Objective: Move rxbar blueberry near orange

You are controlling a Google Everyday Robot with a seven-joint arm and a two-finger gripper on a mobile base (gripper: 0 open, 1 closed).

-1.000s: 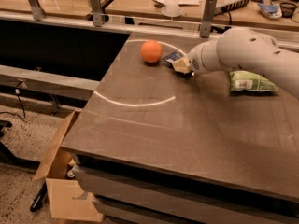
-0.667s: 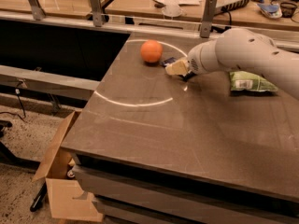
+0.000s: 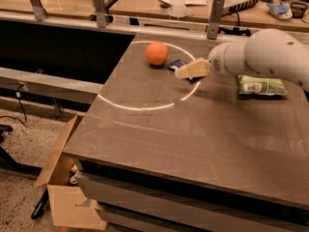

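The orange [image 3: 157,52] sits on the dark table [image 3: 193,129] at the far left, inside a white painted circle. The rxbar blueberry [image 3: 175,64], a small dark blue bar, lies flat on the table just right of the orange, a short gap away. Its right part is hidden behind my gripper. My gripper [image 3: 182,72], cream-coloured at the end of a thick white arm [image 3: 260,57], reaches in from the right. It is directly over the bar's near right end. I cannot tell whether it touches the bar.
A green chip bag [image 3: 261,86] lies on the table to the right, below the arm. A railing with metal posts [image 3: 215,16] runs along the table's far edge. An open cardboard box [image 3: 63,187] stands on the floor at the front left corner.
The gripper tip has shifted slightly and more of the blue bar shows beside the orange. The orange and the chip bag have not moved.
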